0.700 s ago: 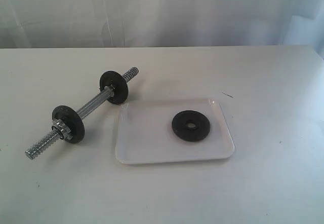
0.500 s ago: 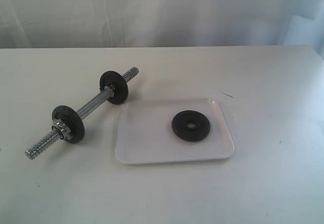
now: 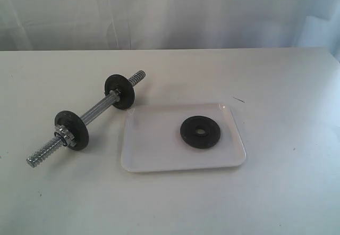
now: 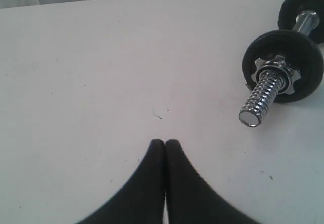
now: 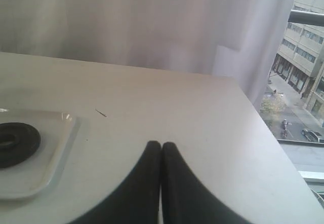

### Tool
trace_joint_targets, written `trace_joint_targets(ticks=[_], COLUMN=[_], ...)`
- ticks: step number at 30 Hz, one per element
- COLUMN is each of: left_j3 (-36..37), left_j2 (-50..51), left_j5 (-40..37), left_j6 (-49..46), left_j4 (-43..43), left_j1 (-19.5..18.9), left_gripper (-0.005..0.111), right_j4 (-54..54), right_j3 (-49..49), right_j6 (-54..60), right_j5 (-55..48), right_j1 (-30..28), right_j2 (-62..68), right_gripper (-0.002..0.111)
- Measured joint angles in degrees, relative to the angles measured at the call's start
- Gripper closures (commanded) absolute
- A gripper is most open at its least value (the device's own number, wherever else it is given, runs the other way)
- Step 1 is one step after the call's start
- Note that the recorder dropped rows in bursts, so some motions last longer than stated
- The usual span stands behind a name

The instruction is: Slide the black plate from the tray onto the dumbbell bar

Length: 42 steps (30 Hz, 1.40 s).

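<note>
We see a plain white surface point(image 3: 276, 192) carrying the dumbbell bar point(image 3: 98, 108), lying diagonally at left, and the tray point(image 3: 154, 144) just beside it.

No change can be made out between the earlier pictures and now. In the exterior view nothing is seen to have been moved, turned or lifted. The black plate point(image 3: 200, 132) on the tray point(image 3: 154, 152) right of centre and the dumbbell bar point(image 3: 100, 107) at the centre left of the frame are found at the very same spots on the tabletop point(image 3: 276, 192). Of the left gripper point(image 4: 164, 143) and the right gripper point(image 5: 161, 144) only present wrist views are given, but the left one has risen very slightly and the right one has stayed still.
</note>
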<state>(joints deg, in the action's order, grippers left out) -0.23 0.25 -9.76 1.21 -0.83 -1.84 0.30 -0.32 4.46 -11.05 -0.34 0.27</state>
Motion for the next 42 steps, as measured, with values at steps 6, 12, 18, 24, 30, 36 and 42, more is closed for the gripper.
trace_joint_targets(ticks=[6, 12, 18, 24, 30, 36, 42], left_j3=[0.0, -0.86, -9.89, -21.44, -30.73, -40.03, -48.02], left_j2=[0.0, 0.0, -0.08, -0.25, 0.06, 7.14, 17.63], left_j5=[5.04, 11.31, 6.02, -3.94, -10.55, -17.9, -24.81], left_j6=[1.35, 5.59, 6.17, 6.16, 6.06, 6.06, 5.67], left_j4=[7.06, 18.68, 19.66, 19.32, 16.47, 12.75, 10.66], left_j1=[0.0, 0.0, 0.0, 0.0, 0.0, 0.0, 0.0], left_gripper=[0.107, 0.107, 0.107, 0.107, 0.107, 0.107, 0.107], right_j4=[0.0, 0.22, 0.22, 0.22, 0.22, 0.22, 0.1], right_j3=[0.0, 0.0, -1.59, -12.17, -23.58, -34.97, -46.21], right_j6=[-0.93, -7.47, -13.35, -14.8, -15.03, -15.03, -15.03], right_j5=[8.53, 25.79, 33.17, 23.8, 7.54, -3.47, -12.31], right_j1=[0.0, 0.0, 0.0, 0.0, 0.0, 0.0, 0.0], right_j2=[0.0, 0.0, 0.0, -0.1, 0.15, 5.95, 15.14], right_gripper=[0.108, 0.108, 0.108, 0.108, 0.108, 0.108, 0.108])
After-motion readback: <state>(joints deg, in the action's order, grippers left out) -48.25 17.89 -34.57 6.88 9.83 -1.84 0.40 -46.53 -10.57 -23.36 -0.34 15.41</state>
